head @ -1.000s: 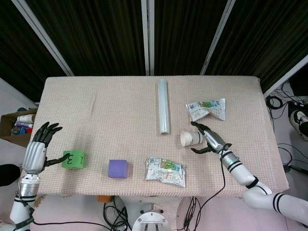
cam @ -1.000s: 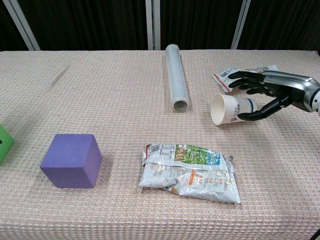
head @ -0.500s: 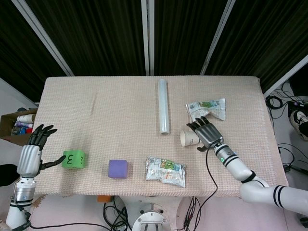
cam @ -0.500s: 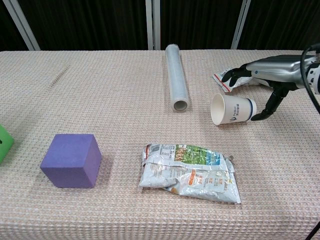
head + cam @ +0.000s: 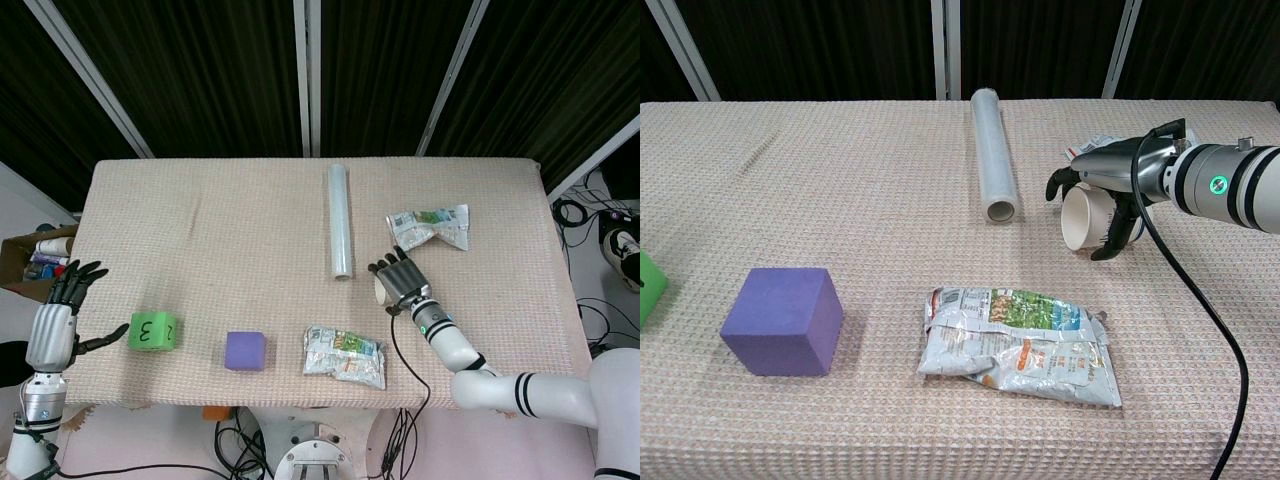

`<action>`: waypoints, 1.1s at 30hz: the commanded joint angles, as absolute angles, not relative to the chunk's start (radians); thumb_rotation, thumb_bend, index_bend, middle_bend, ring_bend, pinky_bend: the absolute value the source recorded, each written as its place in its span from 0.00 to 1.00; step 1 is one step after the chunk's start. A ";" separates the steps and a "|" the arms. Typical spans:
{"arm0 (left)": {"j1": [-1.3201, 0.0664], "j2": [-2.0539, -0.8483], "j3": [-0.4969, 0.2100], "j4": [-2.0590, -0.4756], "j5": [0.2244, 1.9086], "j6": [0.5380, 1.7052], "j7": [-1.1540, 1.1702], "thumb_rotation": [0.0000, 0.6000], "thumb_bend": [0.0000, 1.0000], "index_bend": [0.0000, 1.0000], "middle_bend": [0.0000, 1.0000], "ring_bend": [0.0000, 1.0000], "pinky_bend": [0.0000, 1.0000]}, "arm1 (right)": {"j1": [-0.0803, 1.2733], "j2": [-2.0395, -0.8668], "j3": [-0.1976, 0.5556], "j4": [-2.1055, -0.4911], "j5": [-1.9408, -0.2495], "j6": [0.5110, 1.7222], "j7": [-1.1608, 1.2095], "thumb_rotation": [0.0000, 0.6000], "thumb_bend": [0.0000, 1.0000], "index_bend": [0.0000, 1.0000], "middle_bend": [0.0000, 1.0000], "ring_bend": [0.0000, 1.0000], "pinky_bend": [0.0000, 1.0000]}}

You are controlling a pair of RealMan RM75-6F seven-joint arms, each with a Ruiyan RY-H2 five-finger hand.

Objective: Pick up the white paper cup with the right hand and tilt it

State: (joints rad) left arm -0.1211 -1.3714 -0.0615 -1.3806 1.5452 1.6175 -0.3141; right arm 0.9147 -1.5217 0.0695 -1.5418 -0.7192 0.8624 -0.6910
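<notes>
Dark curtains behind, beige woven tablecloth [image 5: 220,230] over the whole table. From the head view: white paper cup [image 5: 382,286] on its side right of centre, mouth turned left, just below the near end of a clear plastic roll [image 5: 340,221]; right hand [image 5: 399,277] draped over the cup from above, fingers curled round its body in a grasp. Crumpled snack bag [image 5: 429,227] just beyond, another flattened bag [image 5: 345,356] near the front edge, purple cube [image 5: 245,351] and green cube marked 3 [image 5: 152,331] further left. Left hand [image 5: 60,315] off the table's left edge, fingers spread, holding nothing. From the chest view: right hand [image 5: 1108,185] wrapped around the cup [image 5: 1084,219], fingers above, thumb below, cup lying on the cloth with open mouth facing left. Roll [image 5: 994,152] just left of it, purple cube [image 5: 783,320] front left, flattened bag [image 5: 1018,343] in front.
</notes>
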 commanded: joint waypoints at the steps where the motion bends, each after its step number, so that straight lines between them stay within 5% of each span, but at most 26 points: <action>1: -0.118 -1.371 -0.063 -1.382 1.546 1.620 -0.314 1.00 0.00 0.20 0.13 0.05 0.13 | 0.913 -1.532 0.065 -1.533 -0.736 0.888 -0.692 1.00 0.22 0.34 0.32 0.18 0.08; 7: -0.111 -1.369 -0.066 -1.379 1.540 1.620 -0.320 1.00 0.00 0.20 0.13 0.05 0.13 | 0.852 -1.526 0.086 -1.535 -0.860 0.926 -0.526 1.00 0.24 0.43 0.36 0.23 0.11; 14: -0.110 -1.362 -0.067 -1.381 1.541 1.614 -0.316 1.00 0.00 0.20 0.13 0.05 0.13 | 0.687 -1.532 0.119 -1.473 -1.184 1.012 0.079 1.00 0.23 0.45 0.36 0.23 0.12; 25: -0.124 -1.360 -0.069 -1.404 1.553 1.592 -0.292 1.00 0.00 0.20 0.13 0.05 0.13 | 0.615 -1.718 0.101 -1.119 -1.405 1.054 0.762 1.00 0.23 0.29 0.27 0.14 0.07; 30: -0.121 -1.352 -0.071 -1.415 1.553 1.596 -0.284 1.00 0.00 0.20 0.13 0.05 0.13 | 0.611 -1.776 0.087 -1.012 -1.457 1.076 0.894 1.00 0.21 0.27 0.24 0.13 0.06; 33: -0.118 -1.347 -0.070 -1.420 1.553 1.599 -0.280 1.00 0.00 0.20 0.13 0.05 0.13 | 0.608 -1.778 0.074 -0.984 -1.485 1.090 0.935 1.00 0.18 0.17 0.18 0.09 0.03</action>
